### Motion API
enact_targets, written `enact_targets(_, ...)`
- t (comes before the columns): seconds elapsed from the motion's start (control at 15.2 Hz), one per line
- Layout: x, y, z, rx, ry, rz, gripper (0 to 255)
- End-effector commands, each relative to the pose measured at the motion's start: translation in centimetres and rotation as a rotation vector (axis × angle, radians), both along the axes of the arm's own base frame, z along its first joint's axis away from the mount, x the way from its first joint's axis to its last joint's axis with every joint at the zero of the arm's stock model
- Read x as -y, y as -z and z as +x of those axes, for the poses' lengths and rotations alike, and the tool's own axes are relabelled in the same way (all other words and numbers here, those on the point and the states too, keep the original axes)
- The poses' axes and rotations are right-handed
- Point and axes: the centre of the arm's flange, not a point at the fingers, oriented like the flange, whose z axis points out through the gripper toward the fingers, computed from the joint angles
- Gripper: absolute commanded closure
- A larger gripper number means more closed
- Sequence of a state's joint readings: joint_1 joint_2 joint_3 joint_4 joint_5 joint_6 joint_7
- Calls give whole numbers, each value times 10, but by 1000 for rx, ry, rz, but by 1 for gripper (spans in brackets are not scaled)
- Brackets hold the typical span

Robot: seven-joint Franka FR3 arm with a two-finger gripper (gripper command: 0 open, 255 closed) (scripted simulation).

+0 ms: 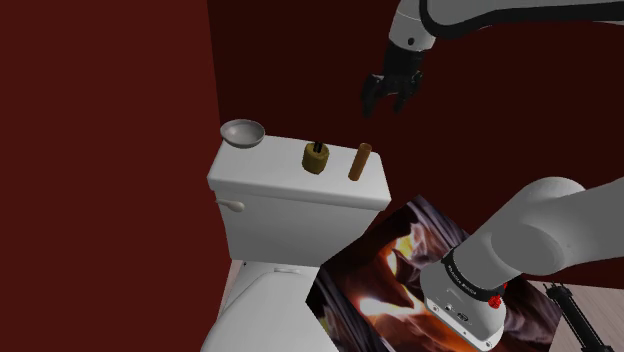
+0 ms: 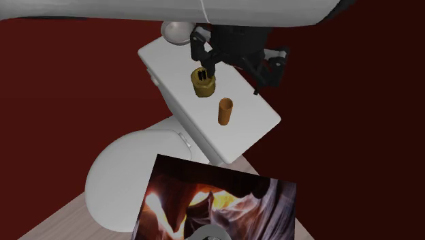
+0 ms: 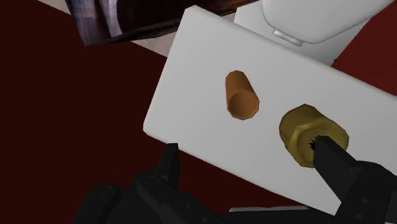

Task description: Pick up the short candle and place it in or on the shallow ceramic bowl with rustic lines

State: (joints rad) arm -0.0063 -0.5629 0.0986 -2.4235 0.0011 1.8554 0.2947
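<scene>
Shoulder view: tool (image 1: 386, 104), jaws apart, hangs up and to the right of short candle (image 1: 316, 157).

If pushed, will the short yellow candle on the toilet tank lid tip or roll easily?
Probably not: the short candle looks squat and stands upright on the flat tank lid, so it should slide rather than tip. Its round side might slip in a loose grip. The taller orange cylinder seems easier to topple.
</scene>
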Motion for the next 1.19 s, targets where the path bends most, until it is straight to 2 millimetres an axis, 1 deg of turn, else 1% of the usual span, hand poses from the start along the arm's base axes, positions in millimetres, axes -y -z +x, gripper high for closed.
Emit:
enact_targets(0.0,-15,20,13,3,30,6,0)
enact_targets(0.86,-74,139,119,10,211,36,0)
enact_targets(0.92,-75,141,121,10,214,37,0)
enact_targets(1.12,-75,157,121,10,214,37,0)
